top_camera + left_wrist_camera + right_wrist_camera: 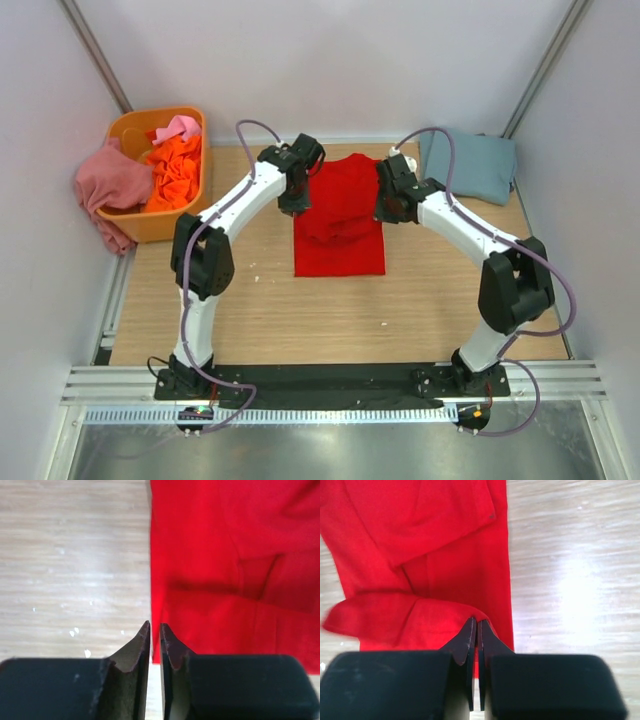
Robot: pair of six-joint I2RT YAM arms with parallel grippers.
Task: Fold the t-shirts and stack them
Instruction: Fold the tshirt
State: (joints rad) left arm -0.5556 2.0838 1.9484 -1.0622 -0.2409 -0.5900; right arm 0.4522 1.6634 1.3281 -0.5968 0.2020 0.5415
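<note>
A bright red t-shirt (340, 225) lies partly folded on the wooden table between my two arms. My left gripper (296, 208) is at the shirt's left edge. In the left wrist view the gripper (155, 625) is shut with only a thin slit, bare table showing through it, and the red shirt (230, 580) lies flat just right of the tips. My right gripper (385, 212) is at the shirt's right edge. In the right wrist view the gripper (476, 621) is shut on a raised fold of the red shirt (420, 555).
A folded grey-blue t-shirt (470, 165) lies at the back right corner. An orange plastic tub (150, 228) at the back left holds an orange shirt (178, 172) and a pink one (180, 126). A dusty rose shirt (108, 180) hangs over its left rim.
</note>
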